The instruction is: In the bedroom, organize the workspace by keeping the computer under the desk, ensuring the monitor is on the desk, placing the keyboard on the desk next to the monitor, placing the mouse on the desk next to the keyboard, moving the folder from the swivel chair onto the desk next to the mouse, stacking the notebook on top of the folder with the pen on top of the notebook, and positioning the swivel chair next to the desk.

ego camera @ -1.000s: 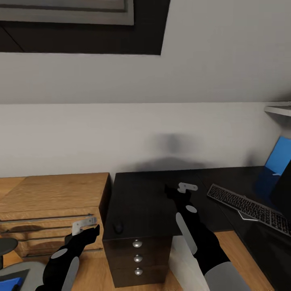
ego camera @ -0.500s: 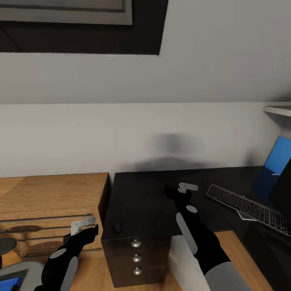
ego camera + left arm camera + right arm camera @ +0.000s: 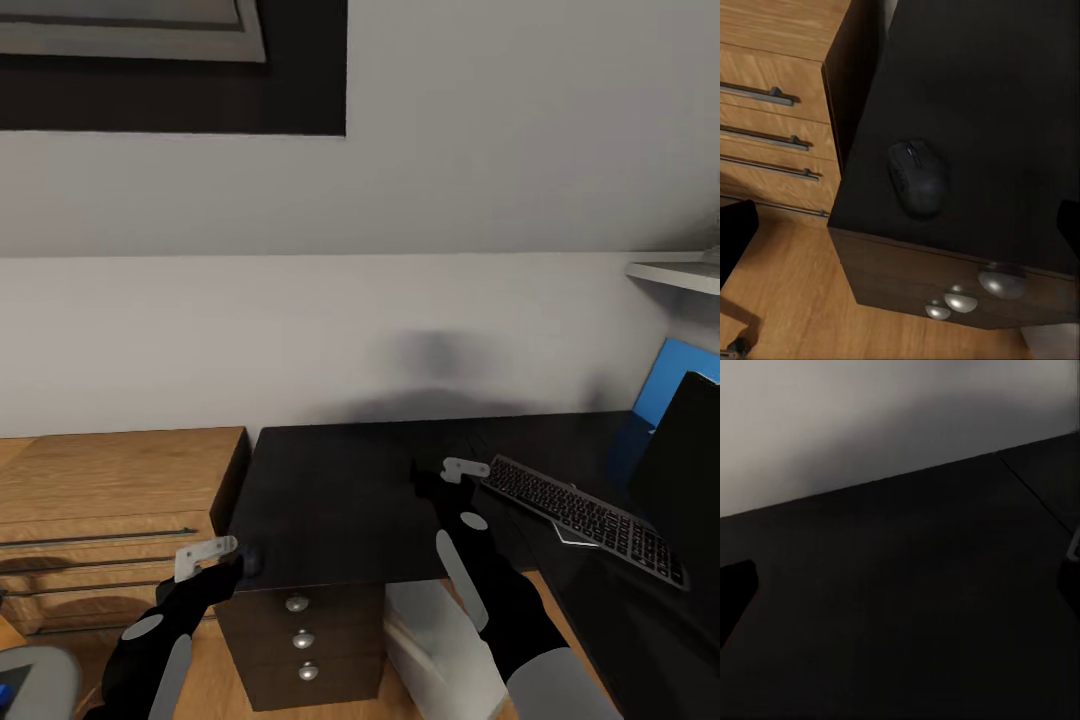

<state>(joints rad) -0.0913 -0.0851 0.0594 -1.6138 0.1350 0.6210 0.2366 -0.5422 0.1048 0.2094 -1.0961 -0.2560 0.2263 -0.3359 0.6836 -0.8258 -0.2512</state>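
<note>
Lining up on the mouse [image 3: 917,178], which lies just below the empty, spread left end effector [image 3: 207,556] at the tabletop [image 3: 350,500] corner, far from the keyboard [image 3: 585,519]; next: descend, clasp.

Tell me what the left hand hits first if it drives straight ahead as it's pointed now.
Probably the mouse near the desk's front corner, which sits about centre in the left wrist view. Depth is unclear, so the left hand might meet the desktop first.

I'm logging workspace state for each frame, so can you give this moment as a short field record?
desk: black, three knobbed drawers in front
mouse: on desk, near corner above drawers
keyboard: on desk, beside monitor
folder: blue, behind monitor
left gripper: near mouse corner, empty
right gripper: over desk, empty
wooden chest: beside desk
</note>
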